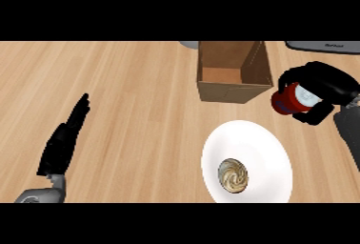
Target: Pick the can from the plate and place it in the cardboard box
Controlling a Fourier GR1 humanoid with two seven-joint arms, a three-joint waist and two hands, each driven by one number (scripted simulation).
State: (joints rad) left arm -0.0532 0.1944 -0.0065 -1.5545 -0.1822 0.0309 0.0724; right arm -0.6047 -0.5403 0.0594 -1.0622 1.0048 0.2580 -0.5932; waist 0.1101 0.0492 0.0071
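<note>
A red can with a silver-white top (292, 99) hangs in the air at the right, tilted on its side, with my right hand (325, 86) curled round it. It is just right of the open cardboard box (232, 90), above the counter and past the plate's far right rim. The white plate (271, 147) lies at the lower right and carries a round brown swirled item (233, 175) near its front. My left hand (65, 140) rests open at the lower left, fingers pointing up the view, far from the can.
A grey appliance edge (323, 45) shows at the top right corner. A small grey object (188, 45) peeks out behind the box's left corner. Bare wooden counter (134, 86) spans the left and middle.
</note>
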